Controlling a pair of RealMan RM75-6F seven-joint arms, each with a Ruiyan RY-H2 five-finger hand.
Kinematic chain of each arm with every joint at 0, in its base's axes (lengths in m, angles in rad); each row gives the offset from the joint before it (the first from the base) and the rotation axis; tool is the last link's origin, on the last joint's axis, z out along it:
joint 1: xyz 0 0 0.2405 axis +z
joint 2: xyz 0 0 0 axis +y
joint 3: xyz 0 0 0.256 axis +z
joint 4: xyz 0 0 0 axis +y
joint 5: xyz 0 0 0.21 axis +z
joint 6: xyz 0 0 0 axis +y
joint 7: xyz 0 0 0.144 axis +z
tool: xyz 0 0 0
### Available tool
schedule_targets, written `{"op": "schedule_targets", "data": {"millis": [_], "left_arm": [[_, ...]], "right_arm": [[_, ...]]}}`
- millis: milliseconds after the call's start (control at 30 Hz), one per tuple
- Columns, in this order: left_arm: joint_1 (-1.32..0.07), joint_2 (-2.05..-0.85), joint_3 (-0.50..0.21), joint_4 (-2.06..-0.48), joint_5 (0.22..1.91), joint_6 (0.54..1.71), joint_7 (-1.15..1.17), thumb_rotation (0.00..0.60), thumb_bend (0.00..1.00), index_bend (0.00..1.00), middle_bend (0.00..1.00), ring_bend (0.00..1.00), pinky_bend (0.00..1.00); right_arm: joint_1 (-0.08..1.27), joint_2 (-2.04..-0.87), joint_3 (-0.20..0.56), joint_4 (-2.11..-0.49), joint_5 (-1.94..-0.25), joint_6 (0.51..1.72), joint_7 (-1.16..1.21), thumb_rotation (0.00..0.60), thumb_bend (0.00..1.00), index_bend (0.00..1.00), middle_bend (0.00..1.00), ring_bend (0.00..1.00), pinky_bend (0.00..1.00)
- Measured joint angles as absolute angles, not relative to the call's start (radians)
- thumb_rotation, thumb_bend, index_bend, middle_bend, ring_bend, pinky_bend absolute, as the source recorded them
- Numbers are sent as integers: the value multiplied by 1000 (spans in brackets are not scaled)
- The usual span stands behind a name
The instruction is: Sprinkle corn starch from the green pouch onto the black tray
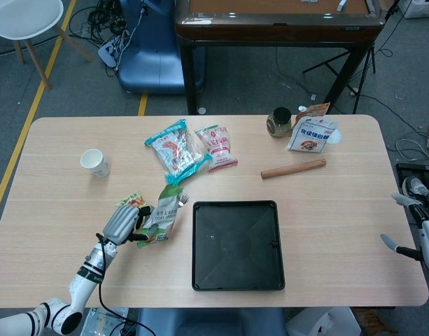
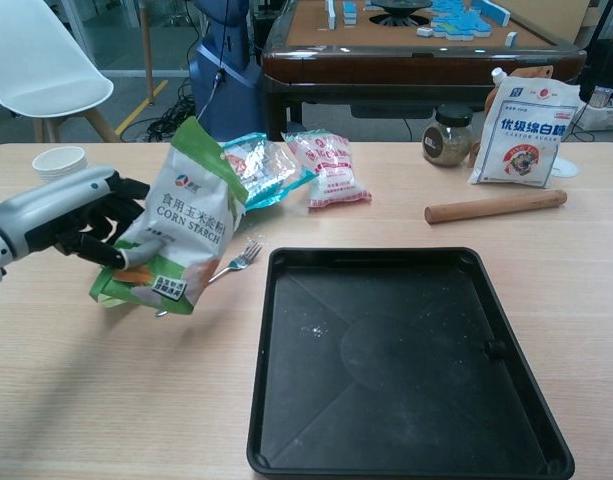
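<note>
My left hand [image 1: 122, 222] [image 2: 71, 214] grips the green corn starch pouch [image 1: 163, 211] [image 2: 175, 232], which stands nearly upright just left of the black tray [image 1: 237, 244] [image 2: 406, 360]. The pouch's printed front faces the chest camera, top edge tilted slightly away. The tray lies flat at the table's front centre, with a few white specks on its floor. My right hand [image 1: 423, 231] hangs past the table's right edge, fingers spread, holding nothing.
A fork [image 2: 232, 263] lies beside the pouch, and another green packet [image 1: 132, 201] sits behind the left hand. Snack bags [image 1: 178, 151], a paper cup [image 1: 94, 162], a rolling pin [image 1: 293, 169], a jar [image 1: 278, 122] and a white bag [image 1: 311, 134] occupy the far half.
</note>
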State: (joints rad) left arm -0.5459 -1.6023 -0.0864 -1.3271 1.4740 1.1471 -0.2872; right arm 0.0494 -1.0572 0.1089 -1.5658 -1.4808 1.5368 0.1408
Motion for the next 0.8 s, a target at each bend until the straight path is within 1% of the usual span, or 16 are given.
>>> {"op": "schedule_targets", "data": {"millis": [300, 567, 800], "left_arm": [[-536, -1684, -67, -1207, 1518, 1195, -394, 600, 396, 496, 715, 730, 967], [-518, -1731, -48, -1126, 1535, 1224, -467, 600, 397, 496, 715, 727, 967], [-500, -1746, -18, -1068, 1549, 1229, -501, 600, 396, 494, 704, 683, 945]], "right_arm": [[46, -1058, 109, -1566, -1478, 1539, 140, 600, 63, 241, 317, 162, 221], [47, -1059, 111, -1565, -1475, 1536, 140, 600, 64, 241, 317, 163, 221], [46, -1057, 112, -1569, -1476, 1540, 139, 600, 63, 241, 317, 163, 221]]}}
